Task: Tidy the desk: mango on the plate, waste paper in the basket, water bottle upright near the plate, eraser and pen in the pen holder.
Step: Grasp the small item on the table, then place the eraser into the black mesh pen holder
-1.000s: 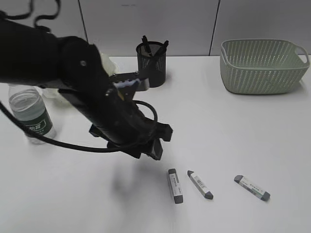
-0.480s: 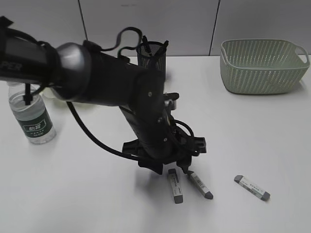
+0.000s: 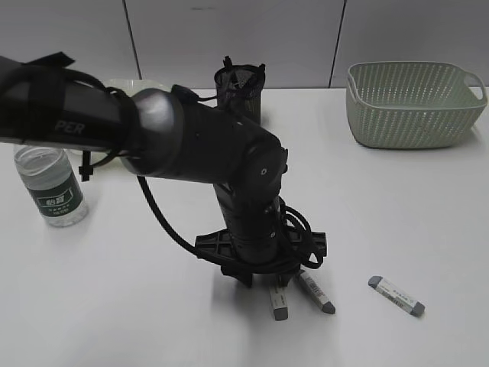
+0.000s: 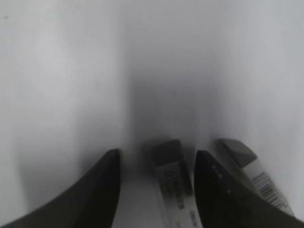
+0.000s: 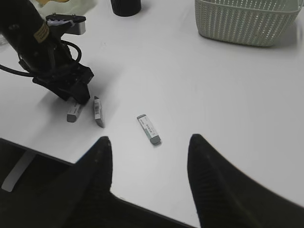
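Three grey erasers with white sleeves lie on the desk (image 3: pixel 382 199): a left one (image 3: pixel 279 303), a middle one (image 3: pixel 317 292) and a right one (image 3: pixel 396 296). My left gripper (image 3: pixel 280 280) is open and low over the left eraser; in the left wrist view its fingers (image 4: pixel 158 156) straddle that eraser (image 4: pixel 171 173), with the middle eraser (image 4: pixel 249 168) just outside the right finger. The right gripper (image 5: pixel 148 140) is open and empty, above the near desk edge. The pen holder (image 3: pixel 241 90) holds dark pens. The water bottle (image 3: pixel 53 187) stands upright at left. The waste paper is out of view.
The green basket (image 3: pixel 412 103) stands at the back right. The plate's edge (image 3: pixel 126 82) shows behind my left arm, with something yellow on it in the right wrist view (image 5: pixel 50 2). A black cable loops off the left arm.
My left arm has swung right and down from mid-desk to the erasers. Its open fingers now sit around the left eraser.
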Robot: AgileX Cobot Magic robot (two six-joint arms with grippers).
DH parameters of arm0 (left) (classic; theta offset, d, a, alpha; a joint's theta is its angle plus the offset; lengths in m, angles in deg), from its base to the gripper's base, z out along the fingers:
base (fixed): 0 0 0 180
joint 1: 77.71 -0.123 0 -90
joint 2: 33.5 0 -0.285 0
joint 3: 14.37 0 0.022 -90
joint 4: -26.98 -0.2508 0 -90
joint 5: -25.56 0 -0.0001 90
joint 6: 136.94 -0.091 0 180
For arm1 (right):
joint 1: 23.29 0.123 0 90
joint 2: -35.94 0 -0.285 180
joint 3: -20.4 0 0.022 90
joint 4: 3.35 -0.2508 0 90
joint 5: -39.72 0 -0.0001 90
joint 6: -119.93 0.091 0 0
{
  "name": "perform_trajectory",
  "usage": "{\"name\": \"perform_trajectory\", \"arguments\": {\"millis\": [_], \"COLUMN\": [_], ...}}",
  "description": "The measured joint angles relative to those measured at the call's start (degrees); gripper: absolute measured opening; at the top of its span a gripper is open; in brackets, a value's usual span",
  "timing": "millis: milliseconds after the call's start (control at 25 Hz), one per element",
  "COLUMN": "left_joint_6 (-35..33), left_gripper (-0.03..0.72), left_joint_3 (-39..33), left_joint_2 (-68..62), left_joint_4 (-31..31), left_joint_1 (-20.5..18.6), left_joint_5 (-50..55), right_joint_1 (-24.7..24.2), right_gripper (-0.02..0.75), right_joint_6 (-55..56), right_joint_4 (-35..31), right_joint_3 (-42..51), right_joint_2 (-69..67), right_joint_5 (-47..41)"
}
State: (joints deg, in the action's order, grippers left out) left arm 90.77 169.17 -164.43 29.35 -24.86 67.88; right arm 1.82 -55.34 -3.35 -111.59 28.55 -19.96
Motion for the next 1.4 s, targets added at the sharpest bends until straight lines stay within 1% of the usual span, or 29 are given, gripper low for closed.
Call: {"name": "perform_trajectory", "arguments": {"millis": [80, 160, 200, 280, 360, 520, 600, 680, 760, 800, 880, 920, 1000, 1120, 1160, 1280, 1320, 1400], "left_joint_6": [0.54, 0.92, 1.03, 1.29, 1.46, 1.61, 1.61, 1.61, 1.61, 1.61, 1.61, 1.61, 0.58, -0.54, -0.74, -1.06, -1.11, -1.17], "left_gripper": [0.377, 0.347, 0.312, 0.212, 0.14, 0.14, 0.14, 0.14, 0.14, 0.14, 0.14, 0.14, 0.14, 0.14, 0.14, 0.14, 0.14, 0.14], "left_joint_3": [0.3, 0.37, 0.37, 0.37, 0.44, 0.44, 0.44, 0.25, -0.46, -1.25, -3.82, -5.59, -11.74, -19.61, -21.64, -23.33, -23.24, -21.98], "left_joint_2": [-0.18, -0.3, -0.36, -0.43, -0.42, -0.42, -0.27, 0.29, 2.47, 4.51, 9.37, 11.92, 18.51, 26.87, 28.73, 29.78, 29.13, 26.41], "left_joint_4": [-0.98, -2.36, -3.04, -4.55, -5.84, -7.43, -9.24, -13.97, -20.2, -22.09, -24.5, -24.86, -25.66, -27.84, -30.94, -39.56, -42.03, -44.08], "left_joint_1": [0.35, 0.86, 1.01, 1.13, 1.18, 1.42, 1.61, 1.68, 1.61, 1.28, -0.04, -1.08, -4.89, -13.24, -16.67, -25.54, -27.4, -30.87], "left_joint_5": [0.37, 1.04, 1.48, 2.55, 3.13, 2.82, 2.44, 1.89, 1.01, -0.27, -6.23, -10.3, -21.64, -37.85, -43.37, -58.43, -62.52, -69.65], "right_joint_1": [0.0, 0.0, 0.0, 0.0, 0.0, 0.0, 0.0, 0.0, 0.0, 0.0, 0.0, 0.0, 0.0, 0.0, 0.0, 0.0, 0.0, 0.0], "right_gripper": [0.412, 0.412, 0.412, 0.412, 0.412, 0.412, 0.412, 0.412, 0.412, 0.412, 0.412, 0.412, 0.412, 0.412, 0.412, 0.412, 0.412, 0.412], "right_joint_6": [0.0, 0.0, 0.0, 0.0, 0.02, 0.02, 0.02, 0.07, 0.07, 0.07, 0.07, 0.07, 0.07, 0.07, 0.07, 0.07, 0.07, 0.07], "right_joint_4": [0.0, 0.0, 0.0, 0.0, 0.0, 0.0, 0.0, 0.0, 0.0, 0.0, 0.0, 0.0, 0.0, 0.0, 0.0, 0.0, 0.0, 0.0], "right_joint_3": [0.0, 0.0, 0.0, 0.0, 0.0, 0.0, 0.0, 0.0, 0.0, 0.0, 0.0, 0.0, 0.0, 0.0, 0.0, 0.0, 0.0, 0.0], "right_joint_2": [0.0, 0.0, 0.0, 0.0, 0.0, 0.0, 0.0, 0.0, 0.0, 0.0, 0.0, 0.0, 0.0, 0.0, 0.0, 0.0, 0.0, 0.0], "right_joint_5": [0.0, 0.0, 0.0, 0.0, 0.0, 0.0, 0.0, 0.0, 0.0, 0.0, 0.0, 0.0, 0.0, 0.0, 0.0, 0.0, 0.0, 0.0]}}
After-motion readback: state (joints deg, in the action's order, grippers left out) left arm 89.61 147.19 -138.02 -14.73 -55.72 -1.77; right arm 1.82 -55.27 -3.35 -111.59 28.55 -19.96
